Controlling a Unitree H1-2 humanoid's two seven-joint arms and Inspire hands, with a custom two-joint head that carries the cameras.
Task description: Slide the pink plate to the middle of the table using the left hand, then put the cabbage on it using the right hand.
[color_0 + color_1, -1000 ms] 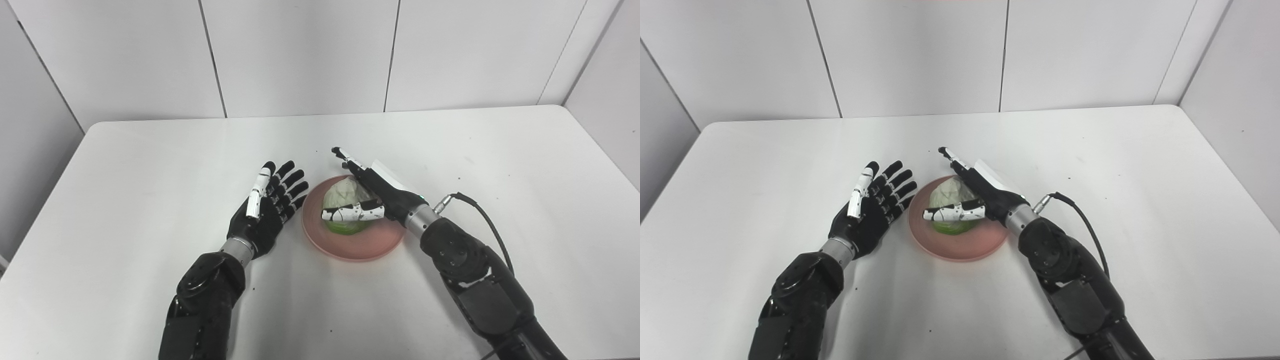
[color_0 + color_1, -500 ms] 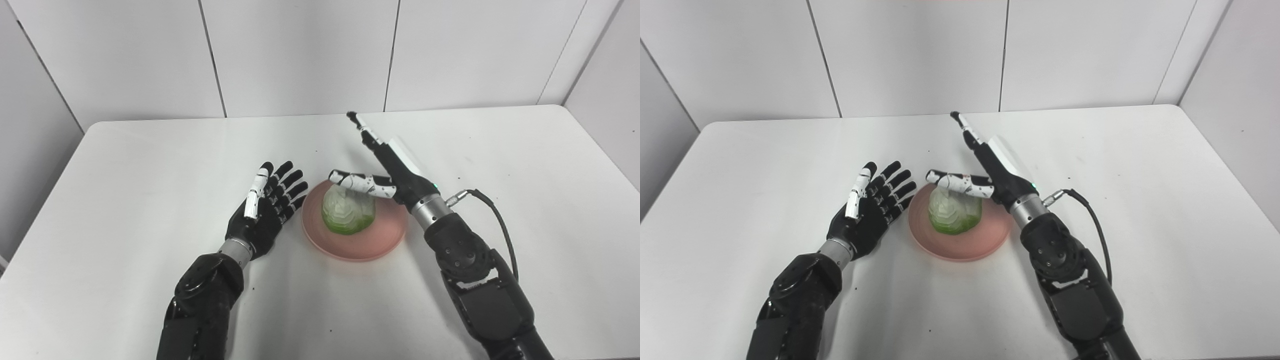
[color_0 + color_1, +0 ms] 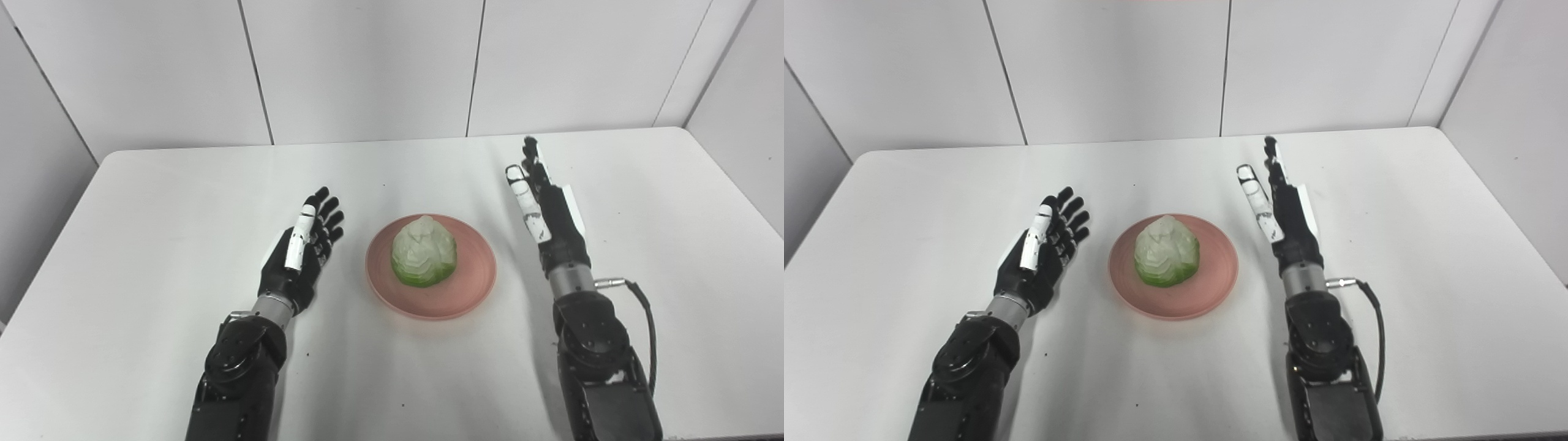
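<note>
The pink plate (image 3: 474, 278) sits near the middle of the white table. A pale green cabbage (image 3: 424, 251) rests on it, free of both hands. My left hand (image 3: 300, 251) lies open to the left of the plate, palm turned toward it, fingers spread and holding nothing. To the right of the plate my right hand (image 3: 548, 211) stands open, fingers pointing away toward the far wall, a clear gap from the plate rim. The same layout shows in the right eye view: cabbage (image 3: 1167, 251), left hand (image 3: 1041, 248), right hand (image 3: 1283, 211).
The white table (image 3: 153, 202) is bounded by grey wall panels behind and at both sides. A black cable (image 3: 643, 318) loops off my right forearm over the table. Small dark specks dot the tabletop.
My right hand let go of the cabbage, lifted off it and swung out to the right of the plate. My left hand drew back a little to the left. The cabbage stays on the plate.
</note>
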